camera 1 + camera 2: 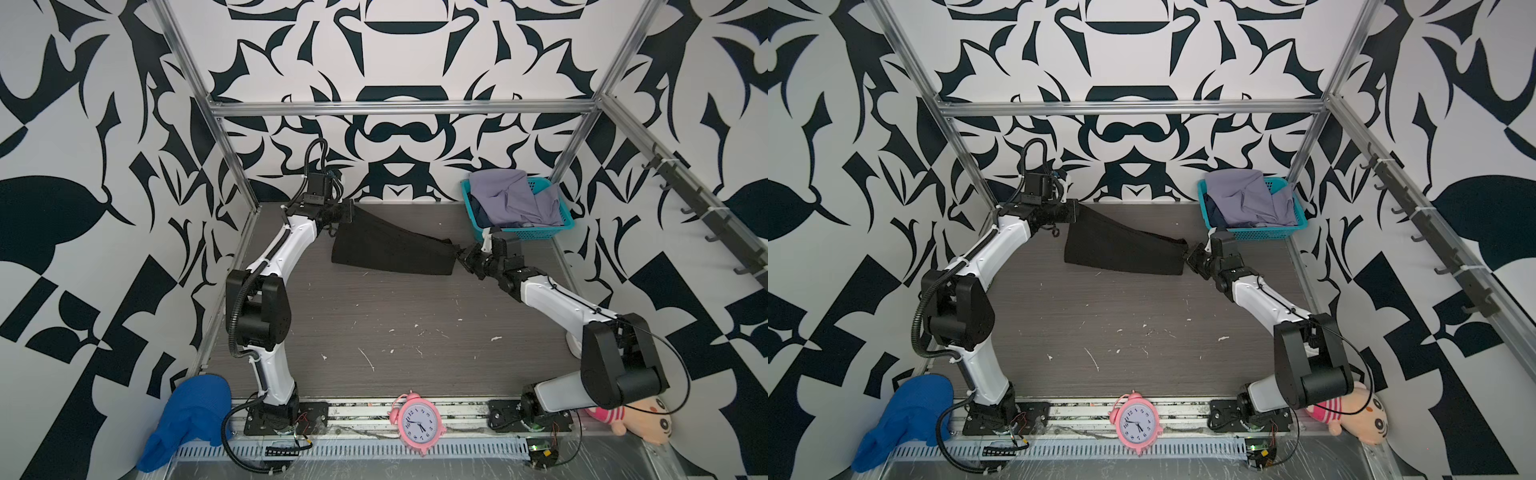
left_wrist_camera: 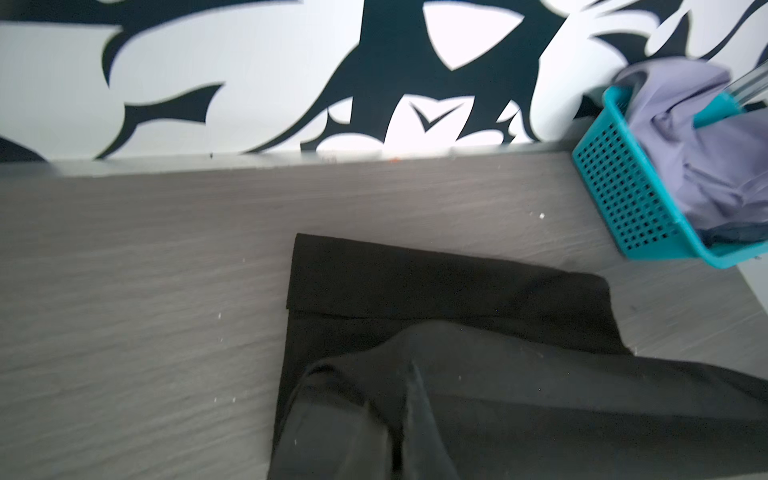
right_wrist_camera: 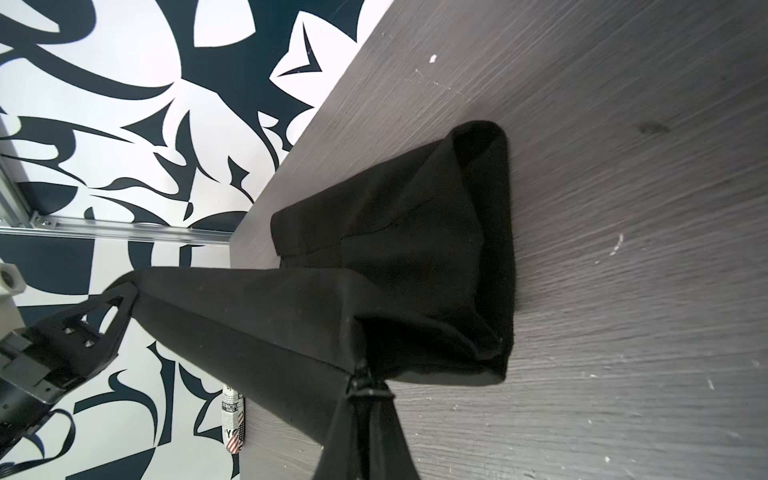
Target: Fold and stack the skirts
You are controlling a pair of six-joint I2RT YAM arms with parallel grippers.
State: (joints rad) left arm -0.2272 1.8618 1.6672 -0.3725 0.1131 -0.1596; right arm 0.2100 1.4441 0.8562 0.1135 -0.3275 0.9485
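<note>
The table (image 1: 415,316) lay bare across its middle and front, with wide room between the left arm (image 1: 257,307) and right arm (image 1: 615,361). At the back, the black skirt (image 1: 390,249) hung stretched between the left gripper (image 1: 351,212) and right gripper (image 1: 459,253), both pinched on it. It barred that span, and part of it lay on the wood. Only a narrow strip was free between it and the wall (image 1: 399,174). The basket (image 1: 528,235), piled with the lavender skirt (image 1: 515,199), blocked the back right corner, just behind the right gripper. The clock (image 1: 417,424) sat off the table at the front.
</note>
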